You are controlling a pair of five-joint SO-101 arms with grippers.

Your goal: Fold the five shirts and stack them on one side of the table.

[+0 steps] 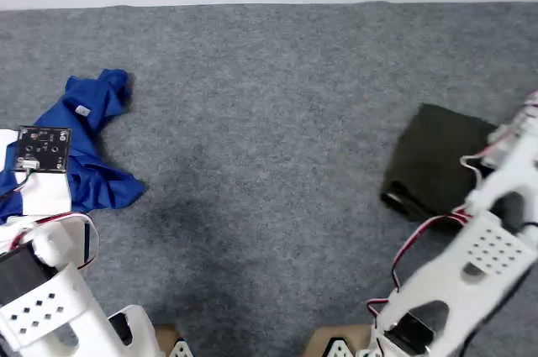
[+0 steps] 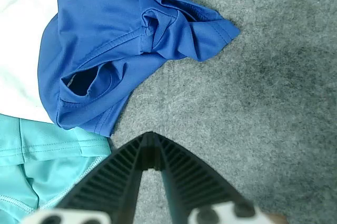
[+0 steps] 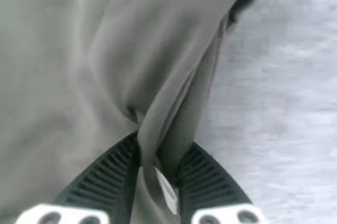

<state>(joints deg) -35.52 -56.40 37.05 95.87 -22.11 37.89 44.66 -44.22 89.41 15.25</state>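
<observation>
The right pincer (image 3: pixel 158 163) pinches a fold of the dark green shirt (image 1: pixel 433 164), which lies folded at the right of the grey surface (image 1: pixel 269 105). The left pincer (image 2: pixel 154 147) is pressed together, empty, just beside the crumpled blue shirt (image 1: pixel 84 147) at the left.

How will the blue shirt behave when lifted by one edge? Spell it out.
Probably floppy: the blue shirt lies crumpled in soft folds, so it would sag. Likely light, since the fabric looks thin. Its smooth sheen hints it may slip from a shallow pinch.
</observation>
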